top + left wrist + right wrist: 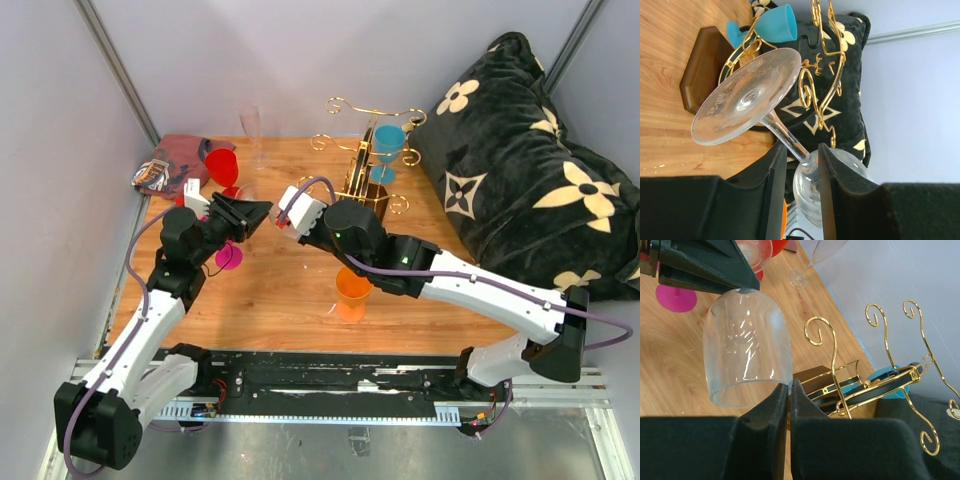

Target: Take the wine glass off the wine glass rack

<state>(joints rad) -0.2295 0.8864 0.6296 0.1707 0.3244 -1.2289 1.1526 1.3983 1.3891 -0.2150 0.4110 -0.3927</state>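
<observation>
Through the right wrist camera I see my right gripper [790, 385] with its fingers [765, 430] almost fully closed. They pinch the rim of the wine glass [747, 347]. The glass lies on its side in the air above the wooden table [670, 370], with its open mouth toward my camera. It is off the wine glass rack [812, 377], which stands just beside it. A blue glass [885, 376] sits among the rack's gold arms.

Through the left wrist camera I see my left gripper [802, 147] with its fingers [775, 190] partly open. One finger is on each side of the thin stem, close to where it meets the bowl. I cannot tell if they press on it. The round foot of the glass points away from the rack.

From the top camera, both grippers meet over the middle of the table, a bit toward the far edge. The clear glass between them is hard to make out here. The rack stands near the far edge, right of the middle. An orange cup [352, 292] is under my right arm, nearer the near edge. A pink glass [228, 258] is beside my left arm. A black pillow [530, 150] with flowers lies along the right edge.
</observation>
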